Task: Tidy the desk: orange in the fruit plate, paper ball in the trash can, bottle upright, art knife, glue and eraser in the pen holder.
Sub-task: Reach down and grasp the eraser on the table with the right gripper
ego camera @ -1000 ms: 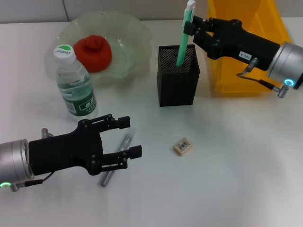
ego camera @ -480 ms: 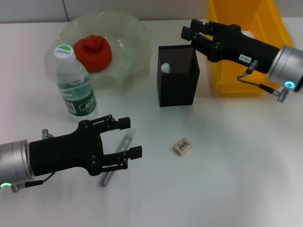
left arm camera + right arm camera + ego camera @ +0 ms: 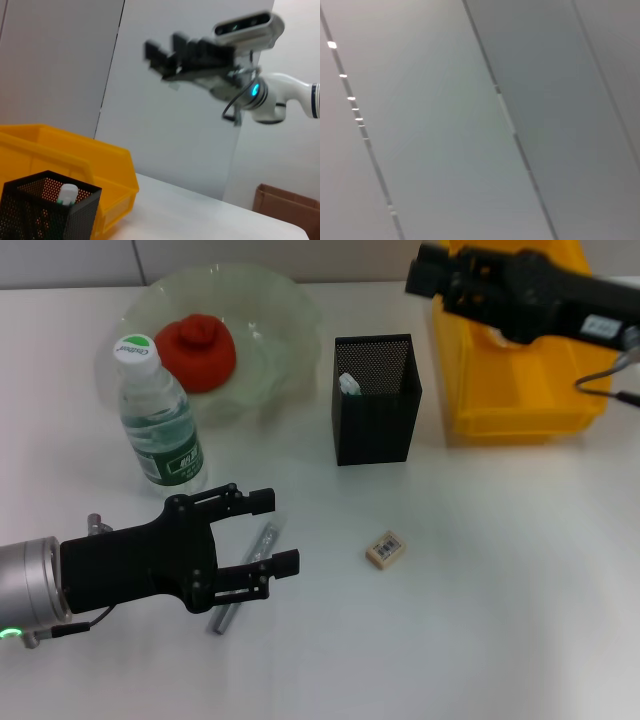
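White table fills the head view, and most of the tidying looks done. The orange sits in the fruit plate near the far left corner, and the bottle stands upright just in front of that plate. The pen holder stands midway along the far side with a green-and-white stick, likely the glue, poking up inside it. The trash can is just beside it toward the right edge; I cannot see a paper ball, so it is probably in the can already. Still left, by my reading: the eraser, lying flat near the middle of the table, and the art knife, a grey bar toward the near left. The left pincer hovers over the knife with its jaws spread wide and nothing held. Compared with a second ago, the stick that the right pincer held over the holder has dropped in, and that pincer has risen and pulled back over the can's far rim, its jaws seemingly only partly open and empty. The left arm has not shifted.
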You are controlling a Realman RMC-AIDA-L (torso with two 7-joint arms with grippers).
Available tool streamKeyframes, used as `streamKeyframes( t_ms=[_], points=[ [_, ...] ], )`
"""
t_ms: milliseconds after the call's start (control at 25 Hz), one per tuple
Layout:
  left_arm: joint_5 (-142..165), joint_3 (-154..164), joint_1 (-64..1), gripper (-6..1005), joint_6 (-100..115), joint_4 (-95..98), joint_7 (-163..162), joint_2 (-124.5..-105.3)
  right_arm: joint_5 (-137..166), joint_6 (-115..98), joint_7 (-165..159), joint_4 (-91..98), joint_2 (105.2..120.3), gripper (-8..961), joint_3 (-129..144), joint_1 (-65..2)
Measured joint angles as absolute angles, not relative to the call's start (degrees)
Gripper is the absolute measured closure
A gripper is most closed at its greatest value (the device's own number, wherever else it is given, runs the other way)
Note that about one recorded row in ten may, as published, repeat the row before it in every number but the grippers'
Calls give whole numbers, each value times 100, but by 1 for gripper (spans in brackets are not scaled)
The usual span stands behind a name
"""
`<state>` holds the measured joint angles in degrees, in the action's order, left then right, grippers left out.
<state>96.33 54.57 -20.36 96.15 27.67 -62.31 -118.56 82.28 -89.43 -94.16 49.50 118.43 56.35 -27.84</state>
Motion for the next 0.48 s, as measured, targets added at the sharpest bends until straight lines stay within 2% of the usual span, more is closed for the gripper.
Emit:
streamKeyframes(
  t_ms=[320, 480],
  points=[
    [9632, 5457, -2040, 214, 9660, 2769, -6231, -11849, 8960, -9827, -10840, 6145, 11732, 607, 5183, -2832],
    [9628, 5450, -2035, 214, 9665, 2769, -6231, -11847, 9747, -9878, -11381, 6791, 11775, 606, 5193, -2916]
  ],
)
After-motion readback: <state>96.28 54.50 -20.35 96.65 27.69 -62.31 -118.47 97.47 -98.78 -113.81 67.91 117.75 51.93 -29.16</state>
